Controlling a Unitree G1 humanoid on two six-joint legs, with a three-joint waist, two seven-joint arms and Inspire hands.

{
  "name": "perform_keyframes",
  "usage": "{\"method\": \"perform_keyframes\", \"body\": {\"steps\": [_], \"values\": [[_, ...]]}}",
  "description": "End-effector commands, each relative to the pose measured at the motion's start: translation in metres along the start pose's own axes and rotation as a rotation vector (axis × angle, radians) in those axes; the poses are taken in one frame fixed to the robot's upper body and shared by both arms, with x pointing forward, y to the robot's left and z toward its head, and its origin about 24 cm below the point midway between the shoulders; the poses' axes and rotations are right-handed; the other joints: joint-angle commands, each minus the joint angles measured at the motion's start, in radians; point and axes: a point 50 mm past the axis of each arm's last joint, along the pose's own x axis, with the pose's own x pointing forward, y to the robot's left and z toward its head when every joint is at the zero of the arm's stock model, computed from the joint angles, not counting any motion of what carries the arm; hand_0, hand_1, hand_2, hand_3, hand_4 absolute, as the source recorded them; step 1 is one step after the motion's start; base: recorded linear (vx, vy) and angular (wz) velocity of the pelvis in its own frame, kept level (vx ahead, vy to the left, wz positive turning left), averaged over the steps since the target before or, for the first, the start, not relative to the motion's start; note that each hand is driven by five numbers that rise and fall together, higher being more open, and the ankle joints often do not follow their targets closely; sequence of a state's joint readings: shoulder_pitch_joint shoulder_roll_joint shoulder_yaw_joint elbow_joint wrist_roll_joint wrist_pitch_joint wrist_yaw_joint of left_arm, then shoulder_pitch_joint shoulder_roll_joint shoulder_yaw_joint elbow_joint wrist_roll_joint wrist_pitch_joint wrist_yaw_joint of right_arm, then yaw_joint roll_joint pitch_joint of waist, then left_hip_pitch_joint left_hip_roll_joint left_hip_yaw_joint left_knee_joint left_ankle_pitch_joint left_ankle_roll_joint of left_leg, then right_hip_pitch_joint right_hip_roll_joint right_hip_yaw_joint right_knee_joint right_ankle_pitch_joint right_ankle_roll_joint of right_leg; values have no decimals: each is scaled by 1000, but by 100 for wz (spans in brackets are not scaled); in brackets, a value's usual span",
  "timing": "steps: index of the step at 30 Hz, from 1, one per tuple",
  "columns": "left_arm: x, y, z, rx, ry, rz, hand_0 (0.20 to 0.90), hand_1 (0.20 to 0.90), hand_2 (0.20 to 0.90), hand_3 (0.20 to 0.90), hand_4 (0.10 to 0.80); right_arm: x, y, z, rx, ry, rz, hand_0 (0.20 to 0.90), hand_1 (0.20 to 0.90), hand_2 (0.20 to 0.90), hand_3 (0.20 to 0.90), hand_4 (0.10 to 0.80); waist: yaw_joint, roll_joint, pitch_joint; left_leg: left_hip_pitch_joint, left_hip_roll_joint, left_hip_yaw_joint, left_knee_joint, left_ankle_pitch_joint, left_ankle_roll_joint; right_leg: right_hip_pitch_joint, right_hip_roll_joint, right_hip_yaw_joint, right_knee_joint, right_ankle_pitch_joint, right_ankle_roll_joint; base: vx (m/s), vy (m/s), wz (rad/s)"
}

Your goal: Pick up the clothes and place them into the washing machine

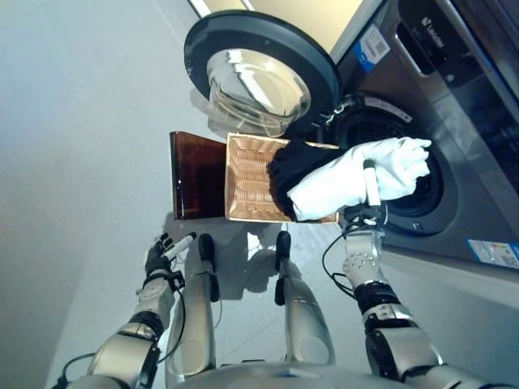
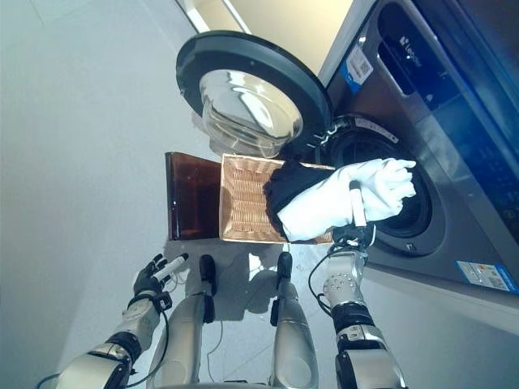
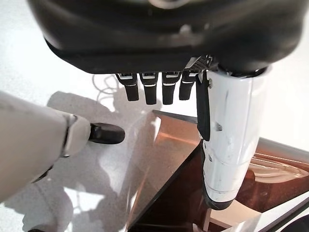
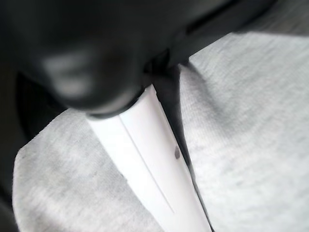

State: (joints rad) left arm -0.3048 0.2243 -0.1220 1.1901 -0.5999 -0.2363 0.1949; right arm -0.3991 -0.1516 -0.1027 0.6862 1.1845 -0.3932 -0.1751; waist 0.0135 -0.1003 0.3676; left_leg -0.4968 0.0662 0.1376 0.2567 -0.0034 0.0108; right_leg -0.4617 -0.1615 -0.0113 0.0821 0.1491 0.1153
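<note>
White garment (image 1: 357, 180) bunched in the right hand (image 1: 369, 212), thumb laid across the cloth and pinching it, held up at the washing machine (image 1: 454, 121) drum opening (image 1: 405, 182). Dark clothing (image 1: 296, 166) lies in the wicker basket (image 1: 247, 190). Round glass door (image 1: 259, 73) stands open above the basket. Brown box (image 1: 195, 174) touches the basket's left side. Left hand (image 1: 162, 255) low near the floor, apart from everything.

Left wrist view: left hand's fingers (image 3: 145, 87) relaxed, side by side, holding nothing; brown box beyond them.

Right wrist view: thumb (image 4: 149, 159) pressed against light grey-white cloth filling the frame.
</note>
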Motion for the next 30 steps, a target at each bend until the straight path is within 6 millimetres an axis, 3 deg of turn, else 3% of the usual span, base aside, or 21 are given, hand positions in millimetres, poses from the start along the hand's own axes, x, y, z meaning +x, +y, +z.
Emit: {"method": "perform_keyframes", "body": {"steps": [1, 4, 8, 16, 20, 22, 30], "values": [[-5, 14, -19, 23, 45, 40, 900, 900, 900, 900, 800, 16, 22, 100, 100, -419, 123, 200, 200, 200, 200, 300, -5, 54, -78, 70, 5, -59, -80, -21, -49, 63, -7, -10, 102, -108, 27, 0, 0, 0], [-6, 18, -22, 41, 55, 36, 900, 900, 900, 900, 800, 25, 18, 114, 100, -435, 79, 200, 200, 200, 200, 300, 3, 59, -77, 69, 4, -60, -80, -19, -51, 64, -7, -9, 102, -111, 25, 0, 0, 0], [-7, 24, -25, 57, 68, 36, 900, 900, 900, 900, 800, 36, 26, 129, 89, -432, 63, 200, 200, 200, 200, 300, 16, 68, -69, 63, 4, -60, -83, -10, -54, 53, -5, -5, 106, -113, 21, 0, 0, 0], [-7, 17, -25, 55, 56, -5, 900, 900, 900, 900, 800, 44, 43, 129, 13, -390, 88, 200, 200, 200, 200, 300, 33, 91, -39, 62, 1, -57, -91, -2, -56, 45, -3, -1, 114, -119, 17, -3, -4, -2], [-8, 12, -25, 55, 54, -24, 900, 900, 900, 900, 800, 44, 48, 113, -119, -324, 118, 200, 200, 200, 200, 300, 36, 96, -28, 59, 0, -53, -92, 3, -55, 37, -3, 0, 119, -117, 13, 0, 0, 0], [-8, 10, -24, 55, 49, -28, 900, 900, 900, 900, 800, 41, 48, 94, -210, -259, 152, 200, 200, 200, 200, 300, 36, 96, -24, 59, 2, -50, -93, 6, -54, 32, -3, 2, 120, -114, 12, 0, 0, 0], [-6, 2, -18, 57, 32, -51, 900, 900, 900, 900, 800, 37, 46, 51, -296, -103, 176, 200, 200, 200, 200, 300, 40, 99, -20, 48, 3, -45, -82, 3, -53, 15, -3, 8, 130, -114, 6, -9, 4, -2]]}}
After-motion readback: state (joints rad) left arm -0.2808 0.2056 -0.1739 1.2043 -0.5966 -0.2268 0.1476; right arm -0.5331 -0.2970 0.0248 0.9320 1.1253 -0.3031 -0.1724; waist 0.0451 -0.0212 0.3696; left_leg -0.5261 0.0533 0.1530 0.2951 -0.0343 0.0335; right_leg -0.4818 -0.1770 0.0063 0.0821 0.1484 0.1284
